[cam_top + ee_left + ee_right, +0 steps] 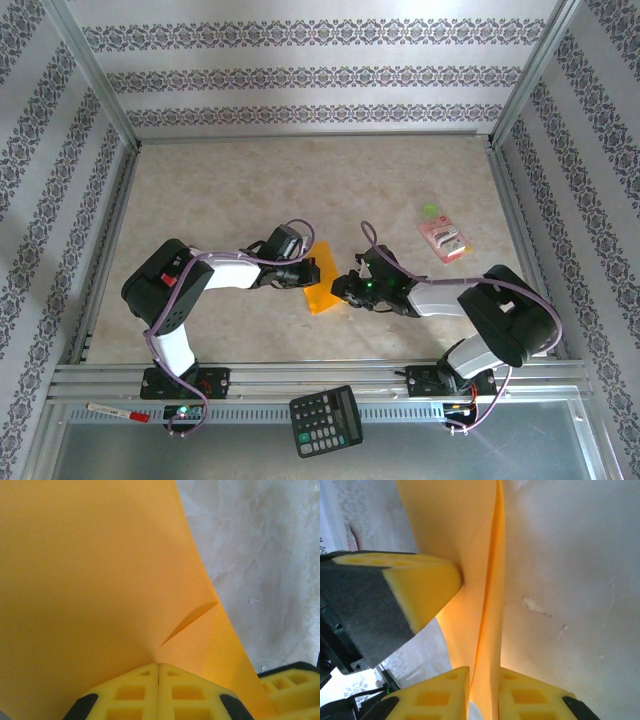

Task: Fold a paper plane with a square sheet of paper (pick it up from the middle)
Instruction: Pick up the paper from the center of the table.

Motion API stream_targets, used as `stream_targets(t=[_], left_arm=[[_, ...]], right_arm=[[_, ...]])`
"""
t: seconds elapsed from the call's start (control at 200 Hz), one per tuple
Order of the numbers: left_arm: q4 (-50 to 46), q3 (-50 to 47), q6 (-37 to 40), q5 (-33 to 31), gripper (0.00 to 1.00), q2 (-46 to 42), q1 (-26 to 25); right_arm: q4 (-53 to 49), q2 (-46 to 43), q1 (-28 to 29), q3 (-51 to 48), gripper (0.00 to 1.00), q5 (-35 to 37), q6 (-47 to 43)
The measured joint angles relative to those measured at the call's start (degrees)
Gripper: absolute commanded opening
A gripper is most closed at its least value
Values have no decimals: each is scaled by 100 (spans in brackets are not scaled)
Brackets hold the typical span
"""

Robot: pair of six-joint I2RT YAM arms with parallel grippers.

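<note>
The square sheet of paper [322, 285] is orange-yellow, folded double, and held off the table between the two arms. My left gripper [308, 272] comes at it from the left. In the left wrist view that gripper [158, 667] has its yellow fingers pressed together, pinching the paper [100, 570], which fans out with one crease. My right gripper [342, 290] meets the sheet from the right. In the right wrist view the right gripper [484, 680] has its jaws slightly apart, with the doubled paper [470, 540] running through the gap. A left finger [415, 585] touches the sheet higher up.
A small pink packet [445, 240] and a green bit [431, 210] lie at the right of the table. A black calculator [326, 420] and a red-capped marker [118, 411] rest on the metal ledge near the arm bases. Metal frame posts and patterned walls enclose the table.
</note>
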Motion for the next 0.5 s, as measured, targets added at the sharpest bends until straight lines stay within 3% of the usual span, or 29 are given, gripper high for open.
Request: stream_targets(t=[0.185, 0.5], left_arm=[[103, -48, -50, 0, 1, 0, 0], [116, -52, -57, 2, 1, 0, 0]], right_arm=[[66, -358, 210, -157, 19, 492, 107], [68, -481, 249, -280, 7, 1075, 201]])
